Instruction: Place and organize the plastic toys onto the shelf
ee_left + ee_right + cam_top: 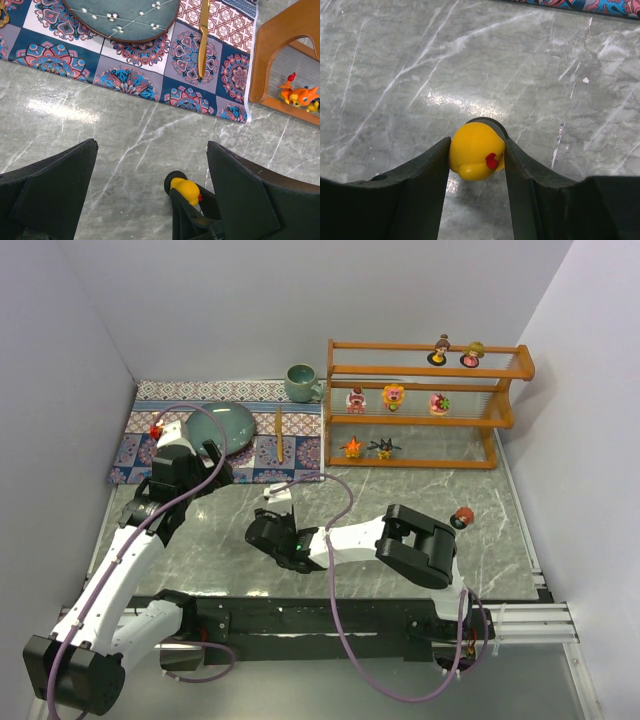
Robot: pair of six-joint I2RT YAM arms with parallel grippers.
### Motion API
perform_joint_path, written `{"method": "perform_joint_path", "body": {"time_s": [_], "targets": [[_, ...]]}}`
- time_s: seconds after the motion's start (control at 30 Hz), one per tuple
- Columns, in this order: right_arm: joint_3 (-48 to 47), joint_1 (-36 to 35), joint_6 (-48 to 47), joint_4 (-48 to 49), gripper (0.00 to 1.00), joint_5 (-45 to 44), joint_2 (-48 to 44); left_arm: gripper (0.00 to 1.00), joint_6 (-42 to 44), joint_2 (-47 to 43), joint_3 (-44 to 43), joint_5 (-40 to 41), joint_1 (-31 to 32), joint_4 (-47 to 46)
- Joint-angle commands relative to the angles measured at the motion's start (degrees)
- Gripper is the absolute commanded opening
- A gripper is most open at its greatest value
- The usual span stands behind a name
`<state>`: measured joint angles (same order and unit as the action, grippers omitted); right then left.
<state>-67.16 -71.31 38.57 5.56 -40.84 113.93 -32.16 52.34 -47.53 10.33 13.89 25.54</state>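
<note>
**Off-task items: mat set on grey table**

Patterned mat [240, 392] lies along the far left of the grey marble table [500, 540]. Teal plate [222, 427] sits flat on the mat, left of centre. Slim gold-coloured knife [279, 430] lies on the mat right of the plate, near it but not touching, running far-to-near. Teal mug [299, 382] stands upright at the mat's far right corner.

Smooth, glossy yellow plastic on the toy [472, 155]. Matt black plastic, faintly grainy, on the right gripper [477, 145]. Polished grey stone look to the table [395, 60], veined, with patches of glare. Flat, matt printed cloth for the mat [140, 75]. Shiny speckled glaze on the plate [125, 15]. Smooth varnished wood on the shelf [265, 55], with ribbed translucent panels [470, 398].
</note>
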Motion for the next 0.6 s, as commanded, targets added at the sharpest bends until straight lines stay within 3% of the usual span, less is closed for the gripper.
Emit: {"method": "perform_joint_path", "body": {"time_s": [0.0,0.23,0.33,0.57], "targets": [[0.44,0.2,-1.65,2.78,0.47,-1.44,-2.83,0.97,0.52,0.05,0.33,-0.66,-0.35,-2.25],[3.08,0.2,-4.81,3.75,0.2,-0.91,-6.51,0.97,0.61,0.14,0.33,-0.92,-0.35,-2.16],[4.75,0.73,-7.53,3.49,0.14,0.23,-10.02,0.97,0.61,0.13,0.42,-1.27,-0.35,-2.34],[5.81,4.86,-14.3,-2.74,0.11,4.18,-20.49,0.97,0.79,0.4,0.42,-2.42,-0.35,-2.42]]}}
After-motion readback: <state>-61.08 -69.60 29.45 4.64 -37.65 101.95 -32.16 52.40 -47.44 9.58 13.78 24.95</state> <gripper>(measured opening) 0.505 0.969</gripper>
